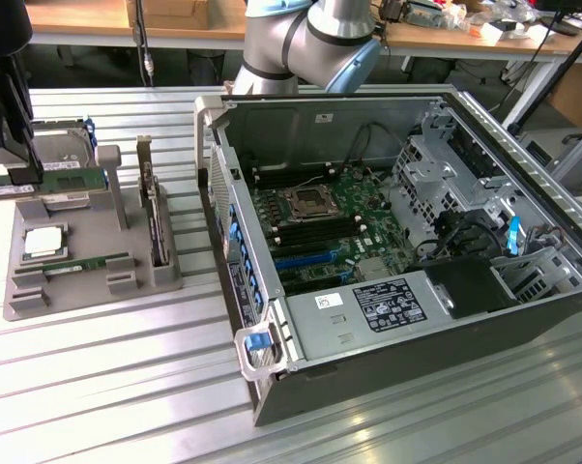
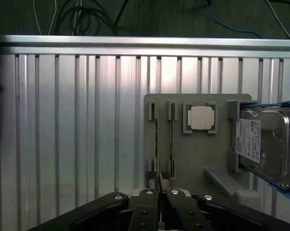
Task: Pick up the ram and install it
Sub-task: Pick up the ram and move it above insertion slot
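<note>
My gripper (image 1: 22, 180) hangs over the grey parts tray (image 1: 88, 300) at the exterior view's left, shut on one ram (image 1: 73, 181). That green stick is level and lifted off the tray. In the wrist view the held ram (image 2: 157, 144) shows edge-on as a thin line running out from between my fingertips (image 2: 158, 185), above the tray's outer slot. The second ram (image 1: 88, 263) still lies in its slot (image 2: 171, 142) beside the CPU.
The tray also carries a CPU (image 2: 201, 118), a silver hard drive (image 2: 263, 144) and an upright card (image 1: 154, 222). The open computer case (image 1: 523, 319), with its motherboard (image 1: 320, 227), lies at the exterior view's right. The ribbed aluminium table (image 1: 107, 387) surrounds both.
</note>
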`<state>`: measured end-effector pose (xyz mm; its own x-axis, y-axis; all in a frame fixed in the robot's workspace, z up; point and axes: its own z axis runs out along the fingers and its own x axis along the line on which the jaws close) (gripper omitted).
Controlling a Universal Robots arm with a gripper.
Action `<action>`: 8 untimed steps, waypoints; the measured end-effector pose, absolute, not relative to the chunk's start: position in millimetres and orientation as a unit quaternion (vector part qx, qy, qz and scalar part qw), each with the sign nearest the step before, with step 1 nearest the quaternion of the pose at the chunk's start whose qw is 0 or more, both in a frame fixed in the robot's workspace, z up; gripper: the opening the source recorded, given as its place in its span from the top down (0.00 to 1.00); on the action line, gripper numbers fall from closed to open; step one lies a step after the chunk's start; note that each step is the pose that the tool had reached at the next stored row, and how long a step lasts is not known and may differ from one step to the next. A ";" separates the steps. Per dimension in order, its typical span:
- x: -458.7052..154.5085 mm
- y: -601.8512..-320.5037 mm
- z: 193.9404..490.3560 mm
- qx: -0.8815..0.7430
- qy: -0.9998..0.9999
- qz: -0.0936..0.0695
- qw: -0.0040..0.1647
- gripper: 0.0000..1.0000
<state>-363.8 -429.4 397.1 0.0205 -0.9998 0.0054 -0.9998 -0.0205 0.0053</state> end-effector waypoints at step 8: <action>-363.7 -429.4 400.7 0.714 -0.700 0.000 0.004 0.88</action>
